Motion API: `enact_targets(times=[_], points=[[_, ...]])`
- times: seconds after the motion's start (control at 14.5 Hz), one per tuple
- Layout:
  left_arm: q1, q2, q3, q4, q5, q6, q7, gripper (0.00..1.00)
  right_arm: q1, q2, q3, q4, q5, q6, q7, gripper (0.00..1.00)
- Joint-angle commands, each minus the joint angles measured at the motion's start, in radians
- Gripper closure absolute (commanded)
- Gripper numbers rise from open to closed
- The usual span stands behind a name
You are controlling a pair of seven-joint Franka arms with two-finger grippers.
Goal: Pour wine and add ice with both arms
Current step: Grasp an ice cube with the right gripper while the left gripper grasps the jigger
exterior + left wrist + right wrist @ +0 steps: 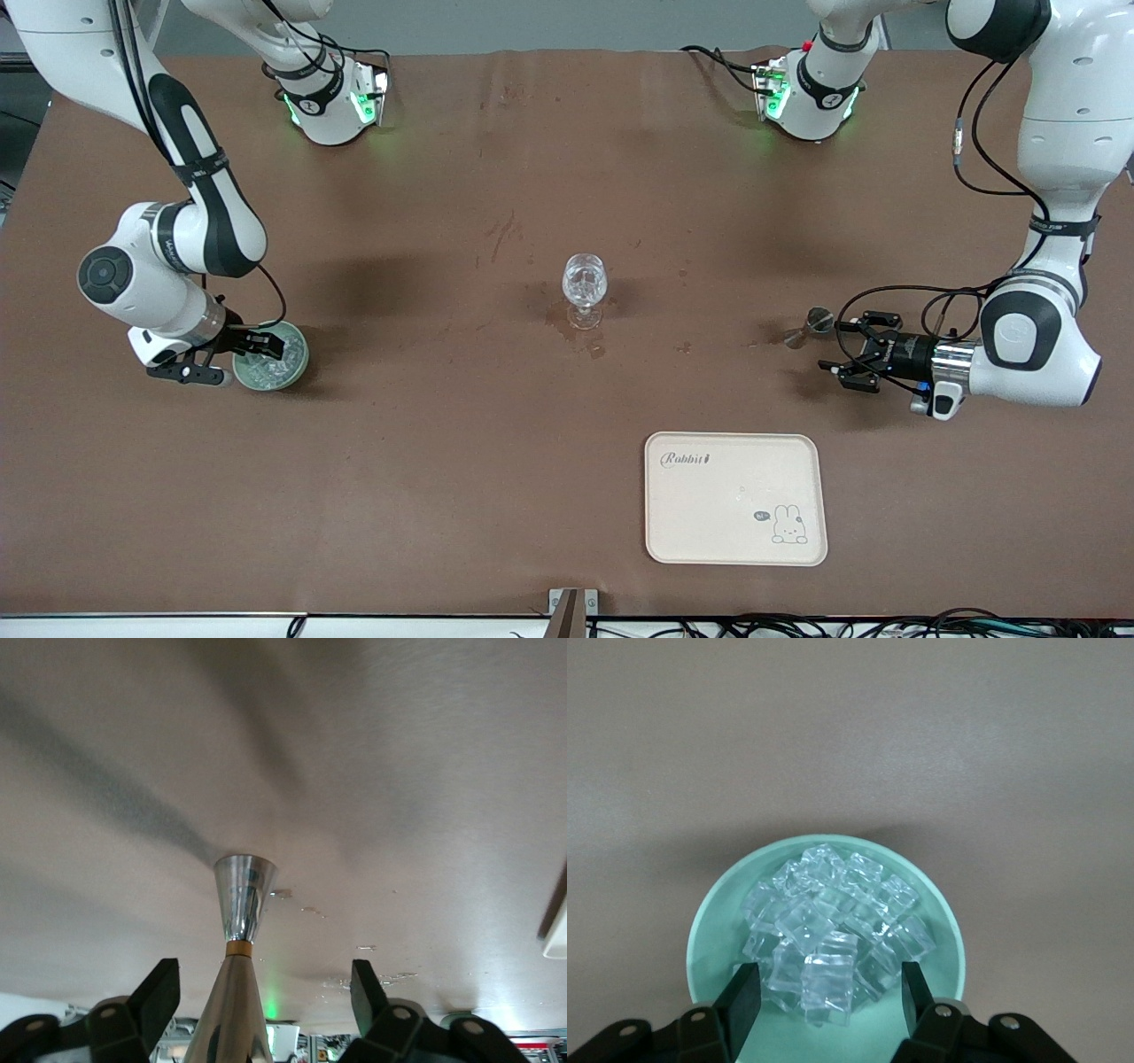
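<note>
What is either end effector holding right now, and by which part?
Nothing. The right end effector is open, straddling ice in the green bowl. The left end effector is open just short of the steel jigger, not clamped.

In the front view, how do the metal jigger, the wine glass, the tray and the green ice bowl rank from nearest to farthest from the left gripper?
From the open left gripper:
1. Metal jigger, just in front of its fingers.
2. Tray, nearer the front camera.
3. Wine glass, at mid-table.
4. Green ice bowl, at the right arm's end, under the open right gripper.
</note>
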Motion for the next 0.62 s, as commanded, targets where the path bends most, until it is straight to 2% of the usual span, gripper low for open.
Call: enact_targets(times=[0.0, 0.55], points=[[0.0, 0.011, 0.001, -0.012, -0.021, -0.017, -0.02, 0.16, 0.004, 0.001, 0.001, -0.023, -0.001, 0.033, -0.012, 0.37], [0.003, 0.037, -0.002, -0.035, -0.065, -0.08, -0.011, 0.38, 0.002, 0.001, 0.001, -0.036, -0.017, 0.025, -0.012, 0.56]])
